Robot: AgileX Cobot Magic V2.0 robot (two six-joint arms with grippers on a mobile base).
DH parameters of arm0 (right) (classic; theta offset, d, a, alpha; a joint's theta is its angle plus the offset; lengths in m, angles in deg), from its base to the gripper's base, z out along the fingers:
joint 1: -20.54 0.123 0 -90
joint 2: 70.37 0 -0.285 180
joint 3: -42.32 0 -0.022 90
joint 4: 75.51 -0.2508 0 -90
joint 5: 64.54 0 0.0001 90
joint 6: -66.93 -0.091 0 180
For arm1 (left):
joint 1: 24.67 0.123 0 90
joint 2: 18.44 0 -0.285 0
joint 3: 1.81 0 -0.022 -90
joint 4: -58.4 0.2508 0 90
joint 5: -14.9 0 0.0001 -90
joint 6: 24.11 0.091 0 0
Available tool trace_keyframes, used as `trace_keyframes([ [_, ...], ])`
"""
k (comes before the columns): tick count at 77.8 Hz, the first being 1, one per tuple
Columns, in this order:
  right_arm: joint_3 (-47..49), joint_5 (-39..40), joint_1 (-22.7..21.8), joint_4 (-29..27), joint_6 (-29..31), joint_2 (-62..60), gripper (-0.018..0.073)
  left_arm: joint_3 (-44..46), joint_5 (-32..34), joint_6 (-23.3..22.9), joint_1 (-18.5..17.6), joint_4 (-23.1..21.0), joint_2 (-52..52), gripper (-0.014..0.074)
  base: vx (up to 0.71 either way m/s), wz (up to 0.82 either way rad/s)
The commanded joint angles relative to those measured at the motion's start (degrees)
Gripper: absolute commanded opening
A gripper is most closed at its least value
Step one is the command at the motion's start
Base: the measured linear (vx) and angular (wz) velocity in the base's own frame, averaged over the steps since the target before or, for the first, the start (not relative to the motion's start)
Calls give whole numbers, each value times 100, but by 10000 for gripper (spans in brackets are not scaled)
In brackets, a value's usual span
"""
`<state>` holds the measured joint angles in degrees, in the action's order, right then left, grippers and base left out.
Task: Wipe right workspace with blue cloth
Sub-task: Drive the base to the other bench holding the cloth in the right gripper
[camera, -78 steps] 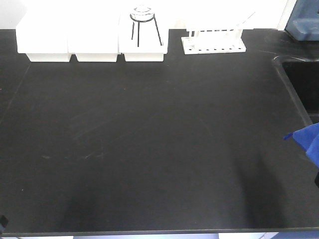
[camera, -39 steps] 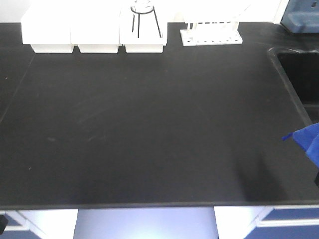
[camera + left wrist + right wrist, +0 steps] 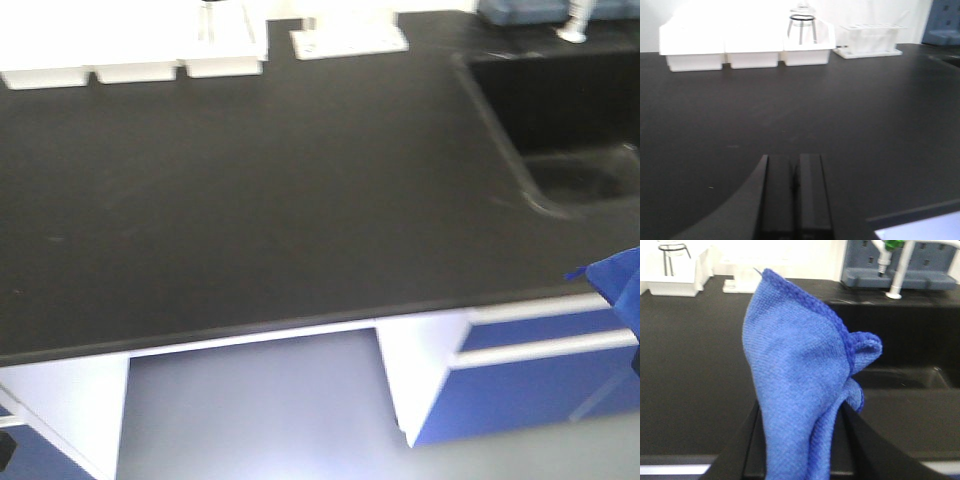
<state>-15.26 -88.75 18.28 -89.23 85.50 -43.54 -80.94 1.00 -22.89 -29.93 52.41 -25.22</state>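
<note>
Near the right end of the tabletop [image 3: 250, 200], about at its near edge, the right tool [image 3: 800, 460] is closed on the blue cloth [image 3: 795, 375]. The cloth is held in the air and touches no surface. It stands up from between the fingers as a folded peak, with its long axis in line with the tool. Straight ahead of it lies the sink [image 3: 560, 120] with a white tap [image 3: 897, 277] behind, and along the far edge to the left stand white bins [image 3: 130, 72] and a tube rack [image 3: 350, 42]. This tabletop seems not to be the right workspace. That surface shows in no view, so I judge it lies further to the right and the cloth must be carried there first. The left tool [image 3: 792, 195] is pressed together with nothing in it, low over the tabletop, and is the farther one. The sink hollow is the one thing to keep out of.
</note>
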Motion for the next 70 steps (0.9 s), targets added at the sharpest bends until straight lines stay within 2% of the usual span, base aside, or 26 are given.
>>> trace_keyframes([
  [1,170,496,-32,-41,66,55,-1,142,455,1,15,-32,59,-6,-24,-41],
  [70,170,496,-32,-41,66,55,0,142,455,1,15,-32,59,-6,-26,-55],
])
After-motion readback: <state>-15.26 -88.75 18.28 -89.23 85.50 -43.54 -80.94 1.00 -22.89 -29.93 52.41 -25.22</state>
